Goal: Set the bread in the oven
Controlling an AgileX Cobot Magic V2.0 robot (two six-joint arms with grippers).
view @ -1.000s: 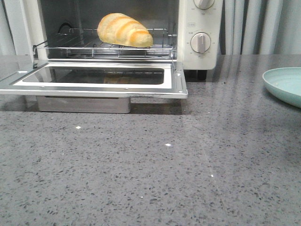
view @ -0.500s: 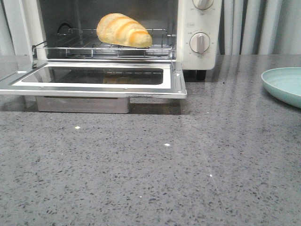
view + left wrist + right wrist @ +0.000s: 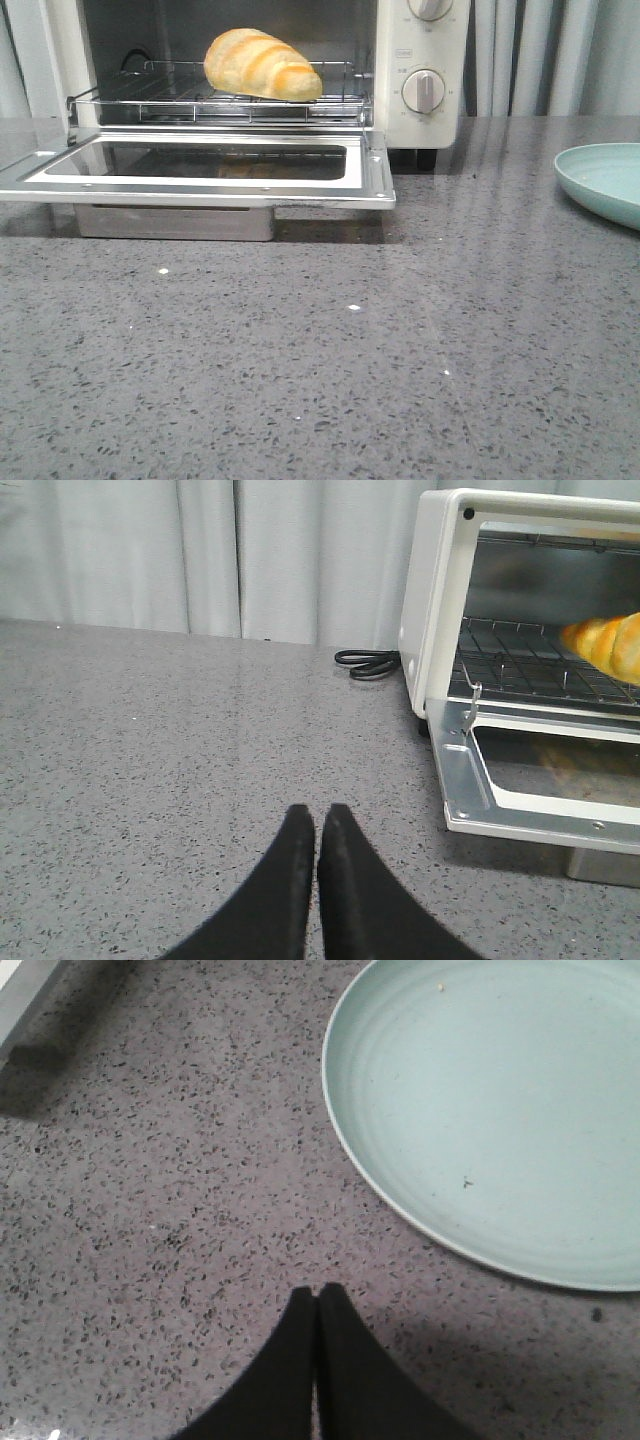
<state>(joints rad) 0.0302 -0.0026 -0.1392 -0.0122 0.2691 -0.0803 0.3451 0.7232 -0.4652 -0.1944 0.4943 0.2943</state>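
The golden striped bread (image 3: 262, 65) lies on the wire rack (image 3: 200, 100) inside the cream-white oven (image 3: 425, 70), whose glass door (image 3: 200, 170) hangs open and flat. In the left wrist view the bread's tapered end (image 3: 610, 648) shows inside the oven (image 3: 435, 600). My left gripper (image 3: 316, 815) is shut and empty, low over the counter to the left of the oven. My right gripper (image 3: 317, 1295) is shut and empty, beside the plate. Neither gripper shows in the front view.
A pale green empty plate (image 3: 610, 180) sits at the right edge of the grey speckled counter (image 3: 320, 350); it also shows in the right wrist view (image 3: 500, 1110). A black power cord (image 3: 368, 662) lies behind the oven. Grey curtains hang at the back.
The front view has drifted very slightly; the bread, oven door and plate keep their places.
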